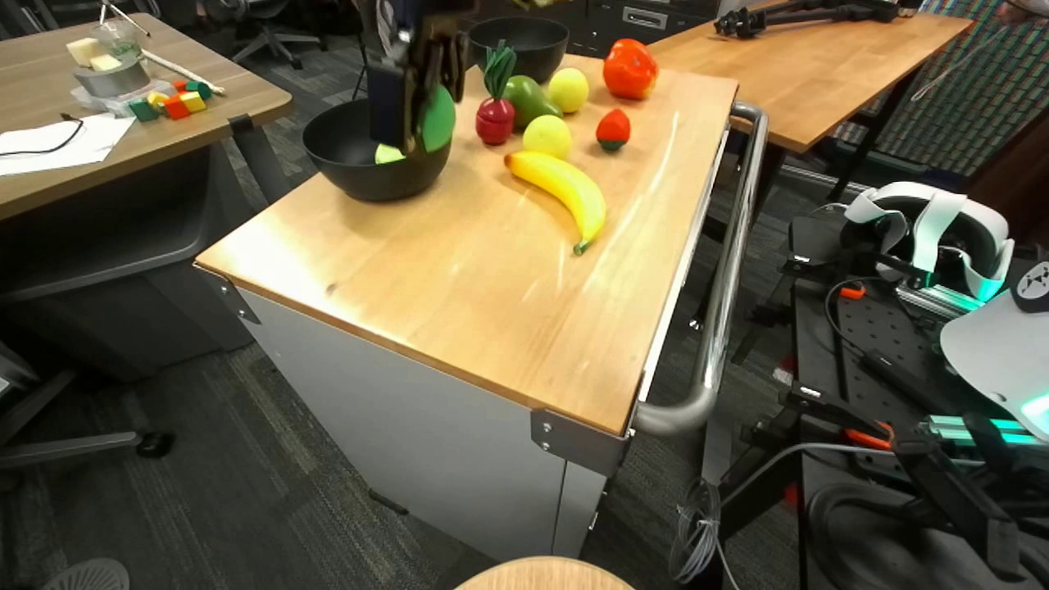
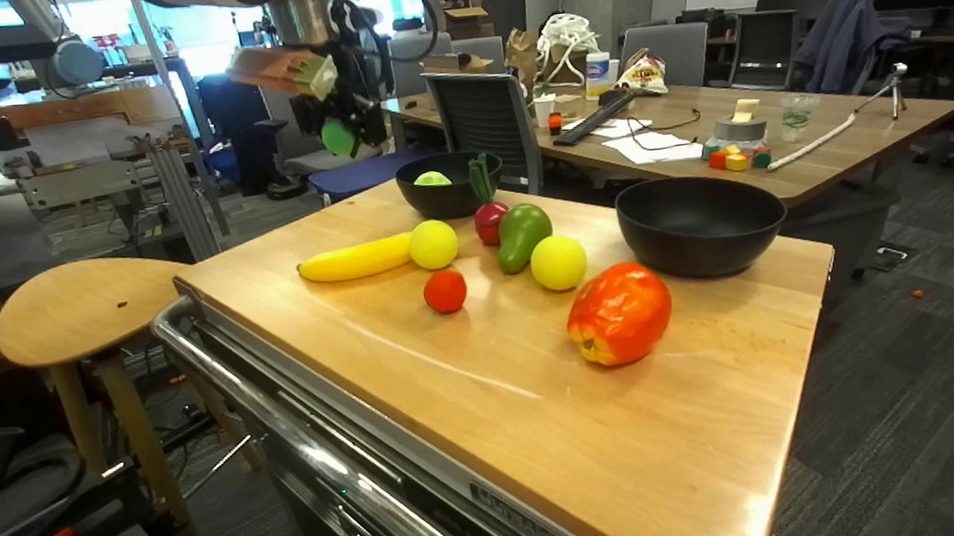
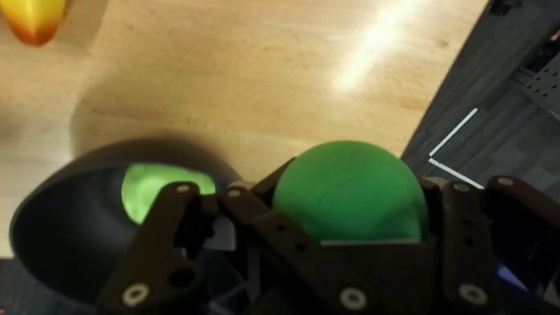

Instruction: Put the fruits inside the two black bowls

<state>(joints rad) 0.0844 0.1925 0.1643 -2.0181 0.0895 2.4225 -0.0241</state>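
I've got the gripper (image 3: pixel 348 188) part-spread, its fingers (image 3: pixel 433 194) against opposite sides of a green ball (image 3: pixel 350 197), which sits squarely between them, its dome bulging past the tips. Both exterior views put that ball up in the air, off the wooden tabletop (image 1: pixel 426 287). Near and lower stands a black bowl (image 3: pixel 57 236) with a pale green fruit (image 3: pixel 151 186) inside; on my wrist view the bowl's mouth shows left of the ball, and I can't tell whether the ball is over the rim. The banana (image 2: pixel 360 259), two yellow fruits (image 2: pixel 559 262), a radish (image 2: pixel 490 224), an avocado (image 2: pixel 523 234), a strawberry (image 2: pixel 444 291) and a large red-orange fruit (image 2: pixel 622 313) rest on the tabletop, all apart from the fingers; the banana's tip shows in my wrist view's top corner. In both exterior views the other black bowl (image 2: pixel 703 235) stands near the large red-orange fruit
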